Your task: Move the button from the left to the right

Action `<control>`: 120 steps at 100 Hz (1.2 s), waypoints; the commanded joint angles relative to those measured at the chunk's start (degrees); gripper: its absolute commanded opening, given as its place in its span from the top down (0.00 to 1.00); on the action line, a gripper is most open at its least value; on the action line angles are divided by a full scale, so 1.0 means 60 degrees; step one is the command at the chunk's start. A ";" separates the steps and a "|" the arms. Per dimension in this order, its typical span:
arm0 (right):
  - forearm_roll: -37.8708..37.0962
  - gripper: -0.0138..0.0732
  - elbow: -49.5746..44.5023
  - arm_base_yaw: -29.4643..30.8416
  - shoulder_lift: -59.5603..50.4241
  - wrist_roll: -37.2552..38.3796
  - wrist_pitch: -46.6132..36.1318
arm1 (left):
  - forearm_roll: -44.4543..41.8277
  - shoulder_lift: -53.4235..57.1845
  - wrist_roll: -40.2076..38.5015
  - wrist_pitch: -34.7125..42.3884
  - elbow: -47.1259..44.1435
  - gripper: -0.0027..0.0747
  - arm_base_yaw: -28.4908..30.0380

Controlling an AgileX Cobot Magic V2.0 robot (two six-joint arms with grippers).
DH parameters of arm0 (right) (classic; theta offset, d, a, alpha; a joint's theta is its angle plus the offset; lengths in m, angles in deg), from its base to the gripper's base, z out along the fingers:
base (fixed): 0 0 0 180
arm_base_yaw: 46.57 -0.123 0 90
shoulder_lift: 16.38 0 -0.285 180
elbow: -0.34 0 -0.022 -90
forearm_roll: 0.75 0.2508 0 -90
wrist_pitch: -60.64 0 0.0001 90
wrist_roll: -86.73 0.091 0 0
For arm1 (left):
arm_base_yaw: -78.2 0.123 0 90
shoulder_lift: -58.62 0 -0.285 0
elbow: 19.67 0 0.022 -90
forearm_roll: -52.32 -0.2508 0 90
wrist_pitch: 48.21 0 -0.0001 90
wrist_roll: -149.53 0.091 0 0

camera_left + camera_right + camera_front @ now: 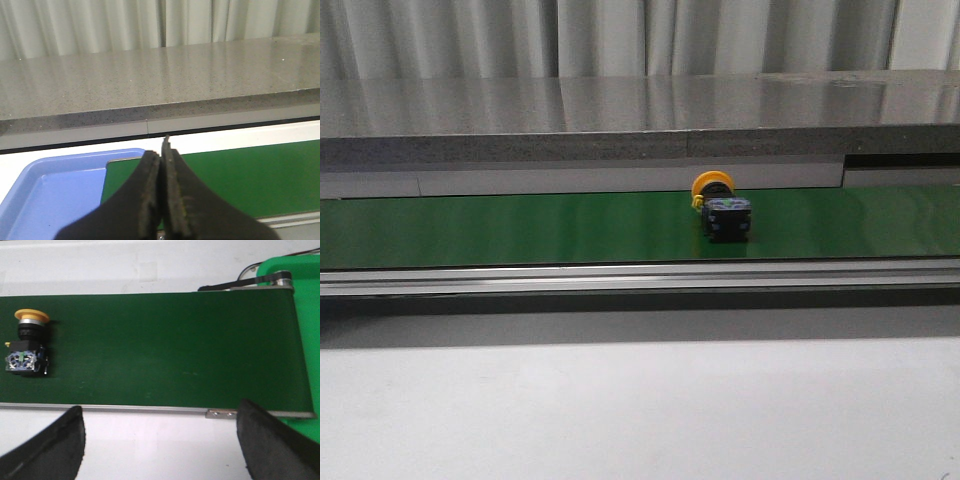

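Button (pixel 721 212) lies on green belt (pixel 520 228); only wrist views show left gripper (pixel 161 195) closed empty, right gripper (pixel 160 440) spread wide.

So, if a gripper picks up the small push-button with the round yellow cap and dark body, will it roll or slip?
The yellow-capped push-button with the dark blocky body probably stays rigid. Lying on its side on the green belt, the flat body likely stops rolling, though the round cap might let it pivot. The body's flat sides look easier to grip.

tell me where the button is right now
The button lies on its side on the green conveyor belt, right of centre in the front view, its yellow cap toward the grey counter behind. No gripper touches it.
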 commanded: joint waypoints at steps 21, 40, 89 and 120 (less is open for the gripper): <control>0.0137 0.13 0.1713 -0.1102 0.1997 -0.0301 -0.0579 | 0.0032 -0.0071 -0.0014 0.0782 0.0256 0.99 -0.0102; 0.0137 0.13 0.2423 -0.1723 0.3309 -0.0621 -0.0597 | 0.0032 -0.0071 -0.0014 0.0782 0.0256 0.99 -0.0102; 0.0128 0.13 0.3384 -0.2008 0.5607 -0.0668 -0.0705 | 0.0032 -0.0071 -0.0014 0.0782 0.0256 0.99 -0.0102; -0.0025 0.35 0.3384 -0.2008 0.6188 -0.0668 -0.0054 | 0.0032 -0.0071 -0.0014 0.0782 0.0256 0.99 -0.0102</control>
